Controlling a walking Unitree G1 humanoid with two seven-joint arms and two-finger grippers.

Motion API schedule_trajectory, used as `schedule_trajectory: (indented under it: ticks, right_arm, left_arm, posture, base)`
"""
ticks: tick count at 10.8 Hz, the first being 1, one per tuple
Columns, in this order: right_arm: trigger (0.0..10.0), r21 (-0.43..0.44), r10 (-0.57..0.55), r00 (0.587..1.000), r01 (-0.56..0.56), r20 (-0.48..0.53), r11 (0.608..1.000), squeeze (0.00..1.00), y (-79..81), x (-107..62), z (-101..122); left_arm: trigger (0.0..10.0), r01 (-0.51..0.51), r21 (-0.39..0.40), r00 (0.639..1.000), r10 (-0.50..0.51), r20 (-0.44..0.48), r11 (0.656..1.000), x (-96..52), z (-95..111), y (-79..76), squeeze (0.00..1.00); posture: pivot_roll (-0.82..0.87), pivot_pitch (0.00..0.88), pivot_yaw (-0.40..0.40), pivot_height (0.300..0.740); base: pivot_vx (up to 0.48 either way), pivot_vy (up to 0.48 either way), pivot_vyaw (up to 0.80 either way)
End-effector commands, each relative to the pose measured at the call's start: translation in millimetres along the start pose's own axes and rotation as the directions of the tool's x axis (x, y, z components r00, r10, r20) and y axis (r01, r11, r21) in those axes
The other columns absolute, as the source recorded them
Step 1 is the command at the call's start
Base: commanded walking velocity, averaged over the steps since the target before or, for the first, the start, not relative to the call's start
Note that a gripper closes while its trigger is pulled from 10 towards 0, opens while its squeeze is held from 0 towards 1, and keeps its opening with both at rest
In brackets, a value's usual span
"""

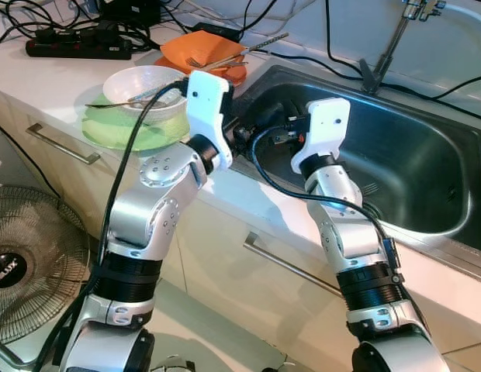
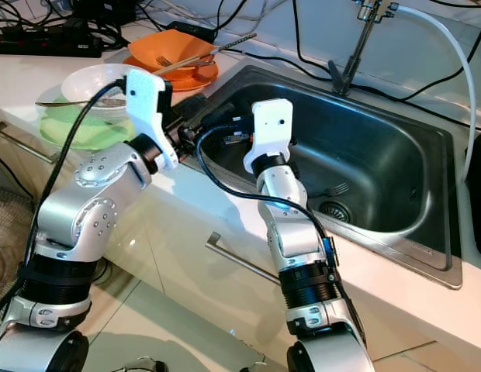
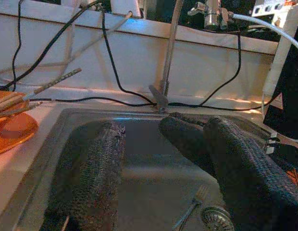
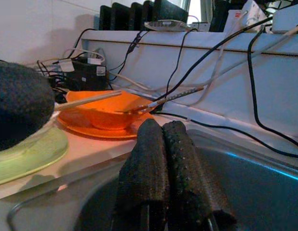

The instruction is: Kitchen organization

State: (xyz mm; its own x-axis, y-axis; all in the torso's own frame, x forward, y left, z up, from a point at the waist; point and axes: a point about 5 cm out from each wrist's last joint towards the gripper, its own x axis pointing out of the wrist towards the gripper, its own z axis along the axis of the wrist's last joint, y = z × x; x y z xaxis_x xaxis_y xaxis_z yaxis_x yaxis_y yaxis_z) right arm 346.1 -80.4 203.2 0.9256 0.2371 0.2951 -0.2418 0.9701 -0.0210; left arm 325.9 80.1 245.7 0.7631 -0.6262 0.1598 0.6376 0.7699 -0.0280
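White countertop (image 1: 46, 74) over pale cabinet fronts with long metal bar handles (image 1: 291, 266). Round floor fan (image 1: 27, 267) stands below. Black cables (image 2: 302, 54) cross the white backsplash.

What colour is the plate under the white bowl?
Light green plate, clearest in the left eye view, beneath the white bowl.

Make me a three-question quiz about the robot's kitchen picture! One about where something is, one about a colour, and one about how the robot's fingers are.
1. Where is the lone fork lying?
A. in the sink, near the drain
B. on the floor
C. on the green plate

2. What colour is the plate under the white bowl?
A. blue
B. green
C. black

3. How are the right gripper fingers?
A. spread wide
B. pressed together with nothing between
C. holding a cup

Answers: 1 A, the fork rests on the sink bottom beside the drain. 2 B, a green plate shows beneath the bowl. 3 B, the right wrist view shows both fingers touching, empty.
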Motion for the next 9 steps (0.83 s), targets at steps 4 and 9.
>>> schedule_trajectory:
  ticks: [4, 9]
  right_arm:
    - [10.0, 0.005, -0.014, 1.000, 0.014, 0.019, 1.000, 0.00, -3.7, 1.2, 4.0]
    - [10.0, 0.002, -0.022, 1.000, 0.022, 0.016, 1.000, 0.00, -6.7, 0.7, 2.9]
  left_arm:
    - [10.0, -0.006, -0.005, 1.000, 0.006, -0.004, 1.000, 0.2, -1.3, 0.6, 1.00]
    - [10.0, -0.069, -0.003, 0.998, 0.069, -0.002, 0.998, 0.8, -1.0, 9.2, 0.00]
  posture:
    - [-0.03, 0.042, -0.053, 0.740]
    - [-0.04, 0.040, -0.053, 0.740]
  base:
    - [0.000, 0.000, 0.00]
    - [0.000, 0.000, 0.00]
